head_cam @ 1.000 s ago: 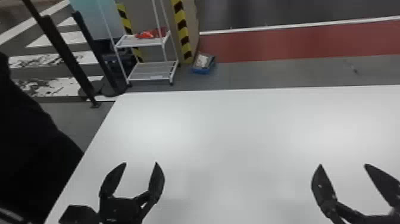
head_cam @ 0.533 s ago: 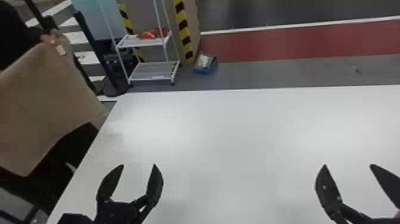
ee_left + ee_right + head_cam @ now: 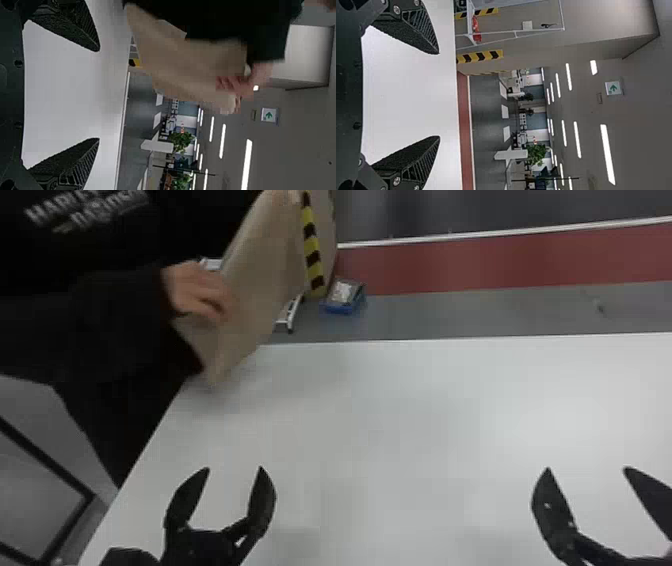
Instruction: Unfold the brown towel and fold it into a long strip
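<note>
Dangling brown towel (image 3: 255,280) from person's fingers (image 3: 207,297) at tabletop (image 3: 400,415) far-left corner; hovering left hand (image 3: 234,468) and right hand (image 3: 587,468), both released, over near side.

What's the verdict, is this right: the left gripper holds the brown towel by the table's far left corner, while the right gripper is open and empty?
Wrong holder: a person's hand has the brown towel, per the head view. It is by the table's far left corner, and the right gripper is open and empty.
</note>
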Motion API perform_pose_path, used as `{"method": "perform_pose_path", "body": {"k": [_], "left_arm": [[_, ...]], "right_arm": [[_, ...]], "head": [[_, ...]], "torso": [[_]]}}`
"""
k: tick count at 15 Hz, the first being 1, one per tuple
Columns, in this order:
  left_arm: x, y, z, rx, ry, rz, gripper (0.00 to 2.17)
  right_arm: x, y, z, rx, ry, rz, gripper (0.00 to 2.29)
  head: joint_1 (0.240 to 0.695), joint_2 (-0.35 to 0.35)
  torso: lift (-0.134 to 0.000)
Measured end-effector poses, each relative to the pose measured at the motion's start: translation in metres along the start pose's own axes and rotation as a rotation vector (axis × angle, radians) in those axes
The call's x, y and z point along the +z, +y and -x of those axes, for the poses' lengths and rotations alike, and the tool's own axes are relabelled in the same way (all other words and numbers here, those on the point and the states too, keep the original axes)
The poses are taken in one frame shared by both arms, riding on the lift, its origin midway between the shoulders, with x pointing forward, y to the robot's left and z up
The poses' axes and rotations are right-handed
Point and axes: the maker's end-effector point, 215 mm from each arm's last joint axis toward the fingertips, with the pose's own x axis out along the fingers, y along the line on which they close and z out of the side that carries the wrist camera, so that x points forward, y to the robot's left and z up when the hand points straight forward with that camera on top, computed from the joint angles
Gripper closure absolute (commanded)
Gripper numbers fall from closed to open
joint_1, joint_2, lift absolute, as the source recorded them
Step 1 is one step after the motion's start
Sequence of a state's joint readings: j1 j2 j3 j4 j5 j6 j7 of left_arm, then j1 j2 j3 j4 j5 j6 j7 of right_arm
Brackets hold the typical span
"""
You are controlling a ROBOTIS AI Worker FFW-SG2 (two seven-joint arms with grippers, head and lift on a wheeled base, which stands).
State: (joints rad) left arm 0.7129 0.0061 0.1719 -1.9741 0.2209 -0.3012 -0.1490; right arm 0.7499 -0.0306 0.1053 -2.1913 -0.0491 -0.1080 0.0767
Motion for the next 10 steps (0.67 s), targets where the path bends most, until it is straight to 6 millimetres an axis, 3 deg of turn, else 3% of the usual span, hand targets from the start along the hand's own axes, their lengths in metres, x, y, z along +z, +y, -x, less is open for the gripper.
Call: {"method": "perform_pose_path", "body": {"k": [10], "left_arm": [[-0.007, 0.0012, -0.005, 0.002, 0.008, 0.004, 0.07]], "right_arm": [[-0.0059, -0.0022, -0.0035, -0.004, 0.007, -0.001, 0.13]], "head": [[0.695, 0.222]], "torso": [[-0.126]]}}
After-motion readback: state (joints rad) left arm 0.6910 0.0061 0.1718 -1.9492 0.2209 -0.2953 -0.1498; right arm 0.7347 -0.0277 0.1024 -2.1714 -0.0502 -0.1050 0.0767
